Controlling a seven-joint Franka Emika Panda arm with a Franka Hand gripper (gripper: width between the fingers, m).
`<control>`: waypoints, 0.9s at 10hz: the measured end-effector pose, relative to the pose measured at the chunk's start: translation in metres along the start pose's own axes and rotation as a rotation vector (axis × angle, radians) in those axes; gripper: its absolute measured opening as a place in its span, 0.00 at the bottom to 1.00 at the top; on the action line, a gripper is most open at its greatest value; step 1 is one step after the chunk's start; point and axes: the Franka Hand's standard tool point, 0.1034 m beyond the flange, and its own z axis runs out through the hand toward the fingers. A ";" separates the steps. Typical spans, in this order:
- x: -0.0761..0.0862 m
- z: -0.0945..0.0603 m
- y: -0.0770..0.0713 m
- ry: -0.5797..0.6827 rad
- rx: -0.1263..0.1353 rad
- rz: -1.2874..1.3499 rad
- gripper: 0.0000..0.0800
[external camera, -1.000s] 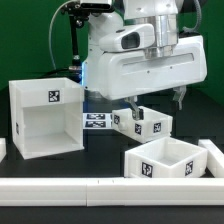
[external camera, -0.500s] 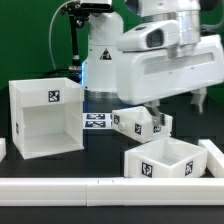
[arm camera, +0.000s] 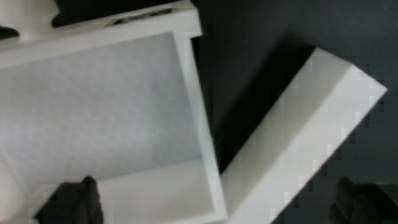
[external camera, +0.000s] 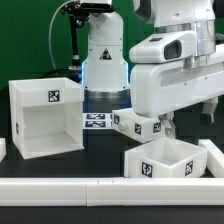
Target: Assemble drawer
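The drawer's large white cube housing stands at the exterior view's left, open side forward. One small white box tray sits in the middle. A second tray sits at the front right, and its inside also fills the wrist view. My gripper hangs above and just behind the front right tray, open and empty. In the wrist view the gripper shows its dark fingertips far apart, with the tray's wall below the gap.
The marker board lies flat behind the trays. A white rail runs along the table's front, and a white bar lies at the right, also in the wrist view. The robot base stands at the back.
My arm has swung toward the exterior view's right, off the middle tray to above the front right tray. The parts have not moved.
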 end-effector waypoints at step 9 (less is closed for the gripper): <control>-0.016 0.016 0.011 0.006 -0.004 -0.074 0.19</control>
